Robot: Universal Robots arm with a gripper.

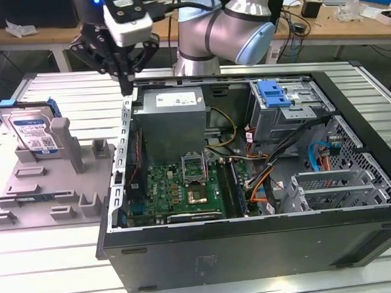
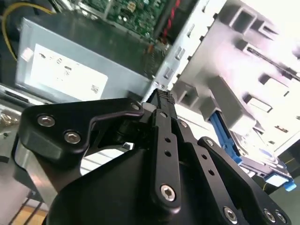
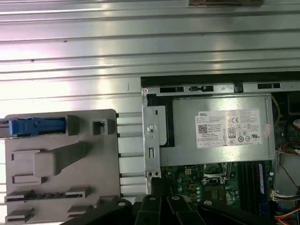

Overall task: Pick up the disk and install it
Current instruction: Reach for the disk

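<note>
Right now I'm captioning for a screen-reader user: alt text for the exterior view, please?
The end effector, shut and empty, hangs above the edge of the open computer case, beside the power supply. At the exterior view's left, the disk stands on edge in a grey fixture, untouched.

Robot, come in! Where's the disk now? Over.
Gripper shut, empty, over the computer case edge. Disk upright in grey rack, untouched. Nothing between them.

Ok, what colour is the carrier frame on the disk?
Blue, clearest on the disk in the exterior view.
</note>
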